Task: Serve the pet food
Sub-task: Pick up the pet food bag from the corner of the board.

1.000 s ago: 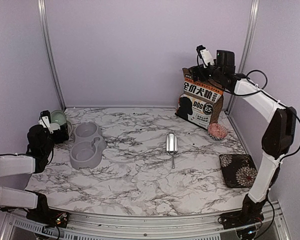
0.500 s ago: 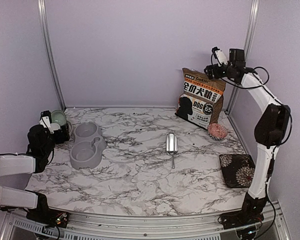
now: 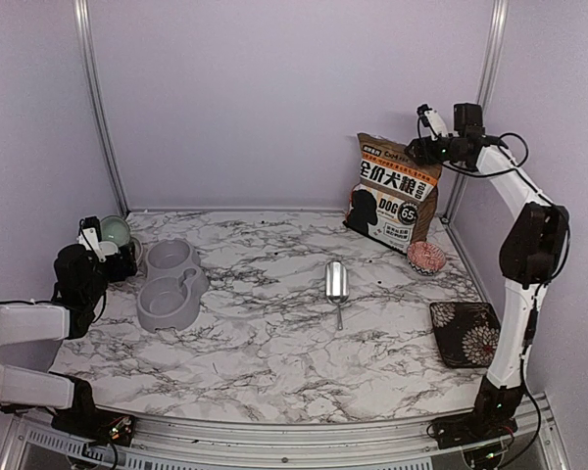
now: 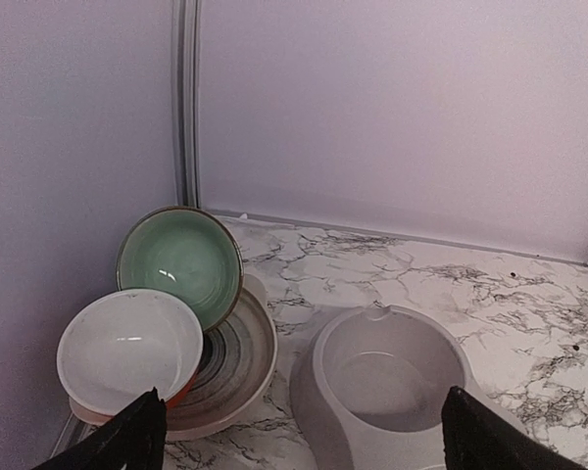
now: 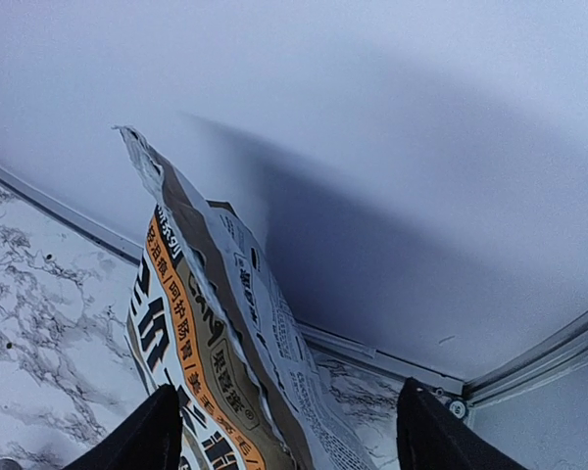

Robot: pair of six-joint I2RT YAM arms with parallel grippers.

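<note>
Bench (image 3: 274,343) middle was open; only scoop (image 3: 336,281) lay there. Double feeder (image 3: 170,284), stacked bowls (image 4: 167,333) filled left rear corner. Dog-food bag (image 3: 397,196) stood just ahead of right gripper (image 5: 292,436), rear wall close behind.

The left arm (image 3: 24,323) and right arm (image 3: 514,196) have white shells and black joints. A black cable (image 3: 520,155) loops along the right one. The left claw (image 4: 304,436) is black-fingered.

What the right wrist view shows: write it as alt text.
The top of a printed dog-food bag rises from a marble table against a lilac wall. The right gripper has its jaws apart, one either side of the bag.
</note>
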